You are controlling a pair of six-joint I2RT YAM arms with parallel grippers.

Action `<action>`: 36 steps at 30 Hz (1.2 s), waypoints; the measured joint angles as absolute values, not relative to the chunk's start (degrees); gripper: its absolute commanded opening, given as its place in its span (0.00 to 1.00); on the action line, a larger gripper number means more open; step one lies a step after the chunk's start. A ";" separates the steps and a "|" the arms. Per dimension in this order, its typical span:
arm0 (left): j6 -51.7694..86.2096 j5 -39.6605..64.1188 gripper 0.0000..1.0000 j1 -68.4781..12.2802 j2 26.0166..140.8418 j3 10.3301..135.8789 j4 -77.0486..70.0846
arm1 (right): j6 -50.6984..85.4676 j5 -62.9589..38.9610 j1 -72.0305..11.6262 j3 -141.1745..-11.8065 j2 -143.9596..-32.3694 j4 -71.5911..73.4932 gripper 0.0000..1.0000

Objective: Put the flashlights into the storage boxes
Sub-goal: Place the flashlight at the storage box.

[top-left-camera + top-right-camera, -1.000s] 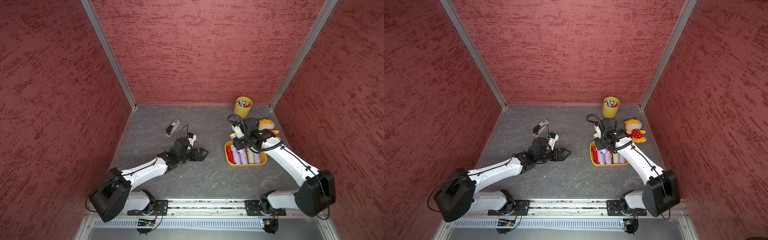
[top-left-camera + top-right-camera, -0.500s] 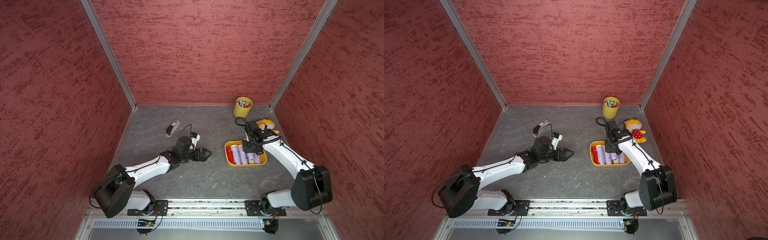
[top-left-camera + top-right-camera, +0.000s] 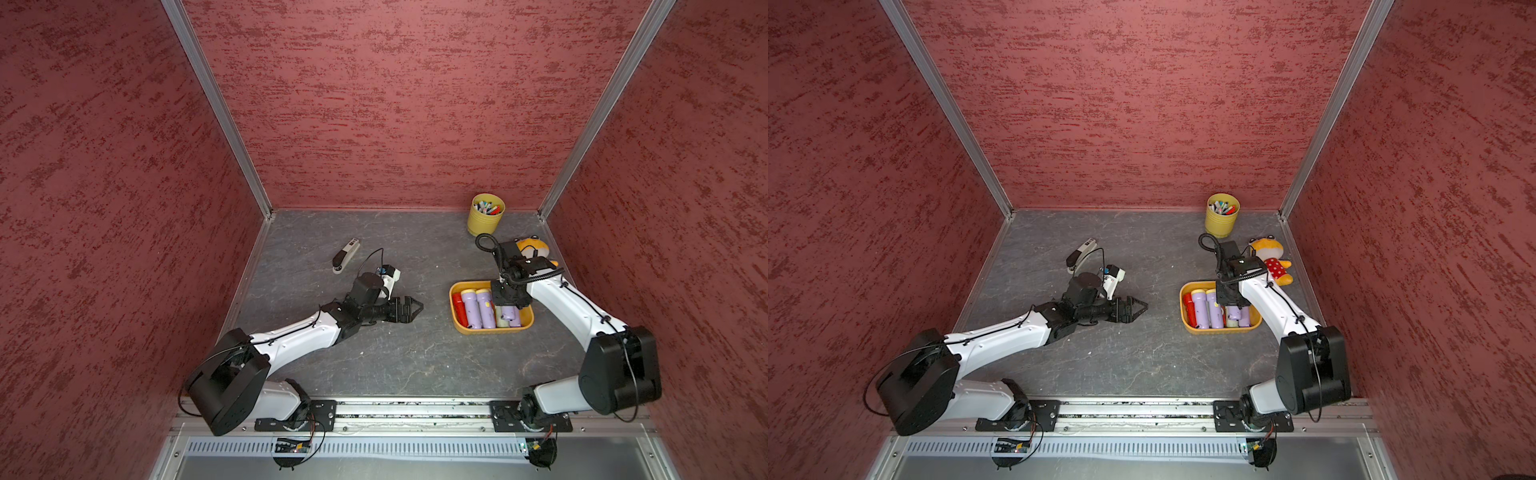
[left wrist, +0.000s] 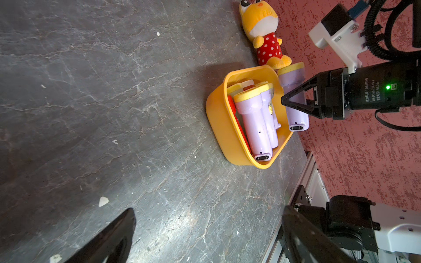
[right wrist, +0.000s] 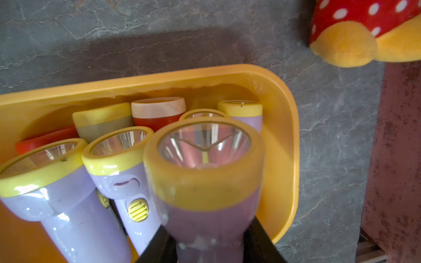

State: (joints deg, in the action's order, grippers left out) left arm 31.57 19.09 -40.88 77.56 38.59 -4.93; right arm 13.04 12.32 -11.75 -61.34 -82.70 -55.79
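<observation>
Right tool [image 5: 208,234], clamped on a lilac flashlight [image 5: 205,164], had swung from the orange-yellow tray's [image 5: 284,136] eleven-o'clock corner to above its three-o'clock side. I judged only release remained; left tool [image 3: 409,309] gaped empty.

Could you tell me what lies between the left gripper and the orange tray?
Nothing: bare tabletop separates the left gripper from the tray, in both top views.

Both top views look down from high at the front over the whole grey marbled floor [image 3: 415,365]. The left wrist camera looks low across it toward the shallow orange-yellow plastic tray [image 4: 218,123]; the right wrist camera hangs close above this tray, shared by all.
</observation>
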 measured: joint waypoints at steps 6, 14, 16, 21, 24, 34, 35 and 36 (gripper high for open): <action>31.35 19.16 1.00 -40.88 77.45 38.59 -4.91 | 13.06 10.83 -11.73 -61.34 -83.42 -55.72 0.42; 31.18 19.20 1.00 -40.88 77.06 38.59 -4.73 | 13.06 9.13 -11.73 -61.34 -87.02 -55.79 0.53; 31.18 19.20 1.00 -40.88 76.86 38.59 -4.73 | 13.15 9.21 -11.73 -61.34 -86.96 -55.88 0.55; 31.18 19.25 1.00 -40.88 76.84 38.59 -4.73 | 13.28 9.21 -11.53 -61.36 -85.76 -56.23 0.56; 31.16 19.29 1.00 -40.88 76.86 38.59 -4.73 | 13.23 9.15 -11.05 -61.43 -82.67 -56.16 0.57; 30.98 19.62 1.00 -40.88 76.93 39.13 -4.73 | 15.42 0.19 2.85 -56.42 -68.53 -44.58 0.98; 30.96 19.66 1.00 -40.88 76.93 39.24 -4.75 | 15.88 -1.58 5.15 -54.87 -67.81 -42.87 0.99; 30.96 19.68 1.00 -40.88 76.93 39.33 -4.78 | 16.38 -3.95 7.68 -53.19 -67.29 -40.97 0.98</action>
